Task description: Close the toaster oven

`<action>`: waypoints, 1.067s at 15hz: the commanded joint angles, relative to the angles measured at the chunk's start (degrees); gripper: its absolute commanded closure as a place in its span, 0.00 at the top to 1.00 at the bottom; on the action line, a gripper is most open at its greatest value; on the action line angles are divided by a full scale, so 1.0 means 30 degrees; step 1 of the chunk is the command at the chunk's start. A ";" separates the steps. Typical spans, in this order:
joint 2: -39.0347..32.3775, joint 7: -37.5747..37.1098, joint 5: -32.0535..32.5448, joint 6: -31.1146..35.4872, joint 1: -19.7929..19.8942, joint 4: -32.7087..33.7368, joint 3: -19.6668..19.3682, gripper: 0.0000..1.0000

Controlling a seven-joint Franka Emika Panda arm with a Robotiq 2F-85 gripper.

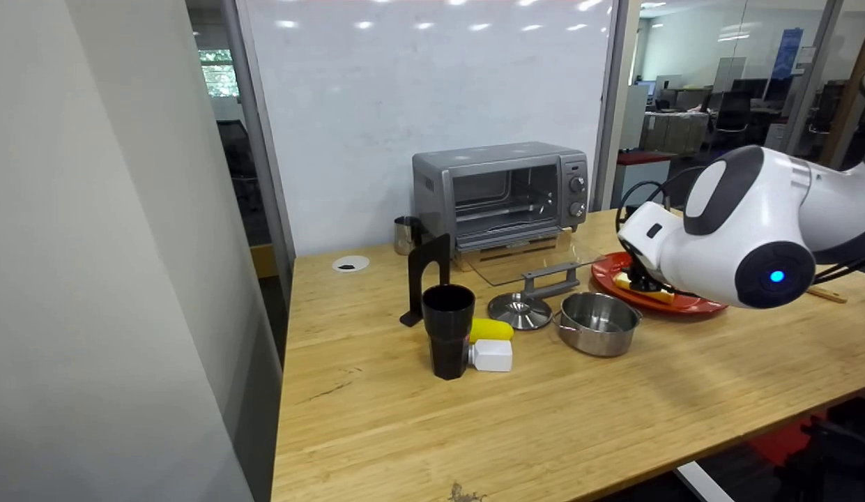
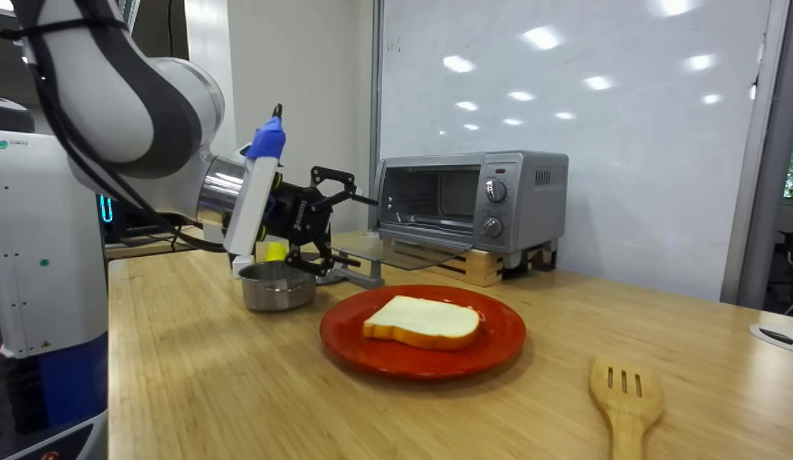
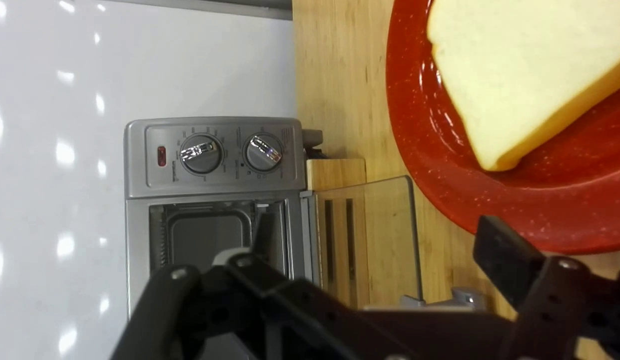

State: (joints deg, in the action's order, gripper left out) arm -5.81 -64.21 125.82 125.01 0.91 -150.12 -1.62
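Observation:
The silver-grey toaster oven shows in both exterior views (image 1: 502,155) (image 2: 527,198) and in the wrist view (image 3: 225,181). Its glass door is folded down flat in front of the opening (image 1: 509,261) (image 2: 428,254) (image 3: 389,235). The grey door handle (image 1: 554,280) (image 2: 364,276) sticks out at the door's outer edge; it is partly hidden by my gripper in the wrist view (image 3: 462,297). My gripper (image 2: 365,231) is open and empty, in front of the oven, its fingers pointing toward it and near the handle. In the wrist view the open fingers (image 3: 382,240) are wide apart.
A red plate (image 2: 364,361) with a bread slice (image 2: 425,316) lies beside the door. A steel pot (image 1: 599,324), a lid (image 1: 519,312), a black cup (image 1: 449,328), a black stand (image 1: 415,286) and a white bottle (image 1: 493,355) stand near the handle. A wooden spatula (image 2: 626,396) lies farther off.

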 commanded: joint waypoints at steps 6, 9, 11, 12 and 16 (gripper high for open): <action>-0.3499 -0.0726 0.2638 0.0687 0.1144 0.3332 0.0224 1.00; -0.4034 -0.0667 0.3271 0.0835 0.1254 0.3850 0.0343 1.00; -0.4238 -0.0665 0.3749 0.0892 0.1337 0.4048 0.0397 1.00; -0.4299 -0.0693 0.4022 0.0907 0.1401 0.4086 0.0403 1.00; -0.4384 -0.0717 0.4782 0.0809 0.1612 0.4134 0.0398 1.00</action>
State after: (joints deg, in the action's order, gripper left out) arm -18.04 -65.96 137.48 126.07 3.66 -138.93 -1.25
